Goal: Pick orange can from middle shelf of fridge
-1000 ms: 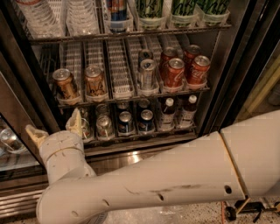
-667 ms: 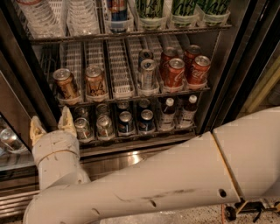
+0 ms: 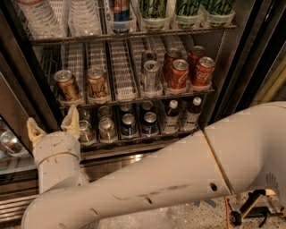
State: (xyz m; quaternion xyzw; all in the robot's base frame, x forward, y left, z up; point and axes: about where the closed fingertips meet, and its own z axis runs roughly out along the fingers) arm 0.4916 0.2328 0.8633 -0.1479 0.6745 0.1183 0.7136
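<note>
The gripper (image 3: 52, 127) sits low at the left of the open fridge (image 3: 232, 67), in front of the left end of the lower shelf (image 3: 134, 139) and below the middle shelf (image 3: 121, 76). Its two pale fingers (image 3: 71, 121) are spread wide apart and point up, with nothing between them. The orange can (image 3: 67, 86) stands upright in the leftmost occupied lane of the middle shelf, at the front, above and slightly right of the gripper and apart from it. Just beside it on the right stands a second orange can (image 3: 97, 82) with paler markings. Further right comes one bare ridged lane, then a silver can (image 3: 151, 76) with another behind it, then a cluster of red Coca-Cola cans (image 3: 179, 74) at the right end. The lower shelf holds silver-topped cans, blue cans (image 3: 128, 124) and small dark bottles (image 3: 170, 114). On the top shelf (image 3: 134, 35) are clear plastic bottles (image 3: 40, 18) at the left and green-labelled containers (image 3: 154, 9) at the right (their tops are cut off by the frame). The thick white arm (image 3: 156, 179) sweeps across the foreground from the right. Under it lies a speckled floor (image 3: 192, 214), and a small wheeled frame (image 3: 250, 208) stands at the bottom right corner.
</note>
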